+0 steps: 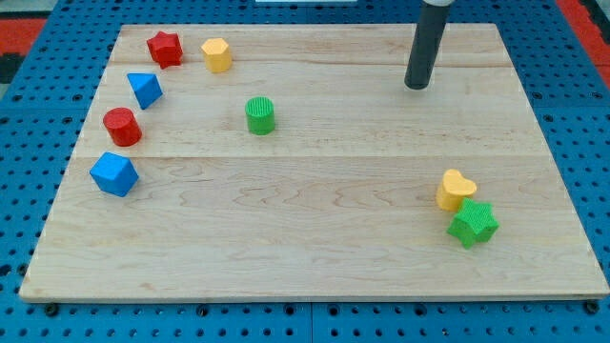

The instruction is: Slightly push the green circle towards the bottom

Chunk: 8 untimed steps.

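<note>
approach step; my tip (pixel 416 86), a bare rod without claw, well right of green circle (pixel 260 115); next get above it

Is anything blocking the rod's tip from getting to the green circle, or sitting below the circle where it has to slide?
Nothing visible does. My tip sits toward the view's top right, and only bare board lies between it and the green circle. Below the circle, toward the view's bottom, the wooden board is also free of blocks.
</note>
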### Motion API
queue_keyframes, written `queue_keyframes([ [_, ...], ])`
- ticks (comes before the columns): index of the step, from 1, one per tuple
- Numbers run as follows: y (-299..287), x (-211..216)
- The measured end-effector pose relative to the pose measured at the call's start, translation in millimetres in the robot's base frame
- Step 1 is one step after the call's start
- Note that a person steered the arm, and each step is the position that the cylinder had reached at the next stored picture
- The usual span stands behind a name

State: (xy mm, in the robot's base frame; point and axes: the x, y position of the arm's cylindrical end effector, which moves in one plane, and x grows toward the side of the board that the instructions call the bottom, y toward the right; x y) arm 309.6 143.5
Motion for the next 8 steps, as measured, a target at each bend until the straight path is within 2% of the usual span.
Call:
queue_keyframes([
  [1, -9.2, -9.9],
  [2, -72.4, 8.3],
  [3, -168.6, 34.8],
  [4, -222.9, 29.4],
  [5, -238.5, 34.3],
  [6, -183.8, 41.1],
  [7, -96.4, 41.8],
  [8, -68.1, 41.0],
])
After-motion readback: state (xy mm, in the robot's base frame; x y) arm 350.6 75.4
